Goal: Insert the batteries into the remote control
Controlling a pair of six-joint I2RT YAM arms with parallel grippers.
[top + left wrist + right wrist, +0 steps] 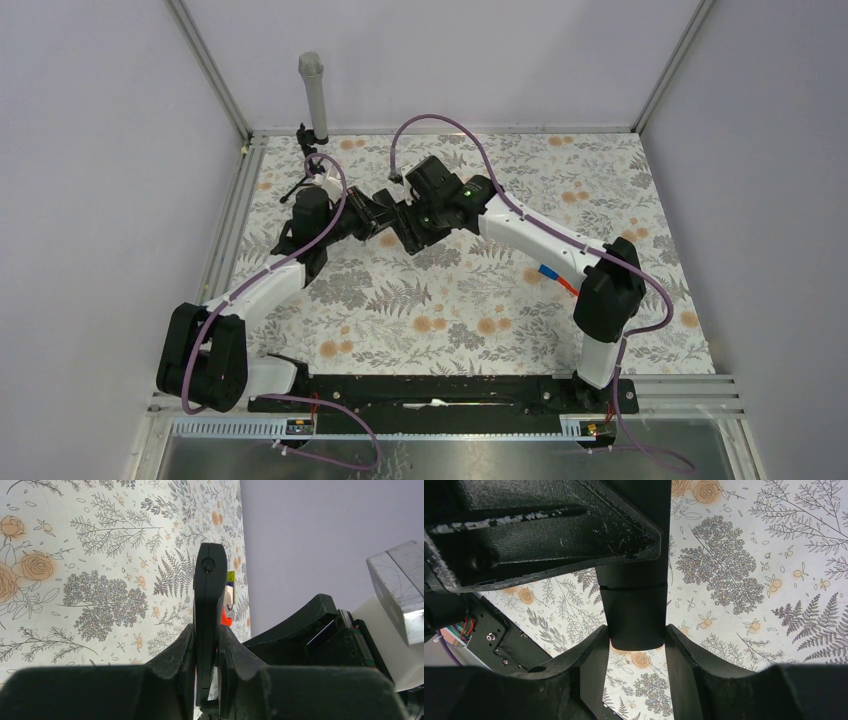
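The remote control [209, 595] is a slim black bar held off the table between both grippers near the middle [393, 222]. In the left wrist view it stands edge-on, and my left gripper [206, 636] is shut on its broad faces. In the right wrist view its rounded end [636, 620] sits between my right gripper's fingers [637, 641], which press on its two side edges. In the top view the left gripper [372, 215] and right gripper [410, 228] meet tip to tip. No battery shows in any view.
A red-and-blue toy piece [549, 275] lies on the floral mat by the right arm; coloured pieces also show behind the remote [229, 596]. A small black tripod [304, 170] and a grey upright tube [313, 95] stand at the back left.
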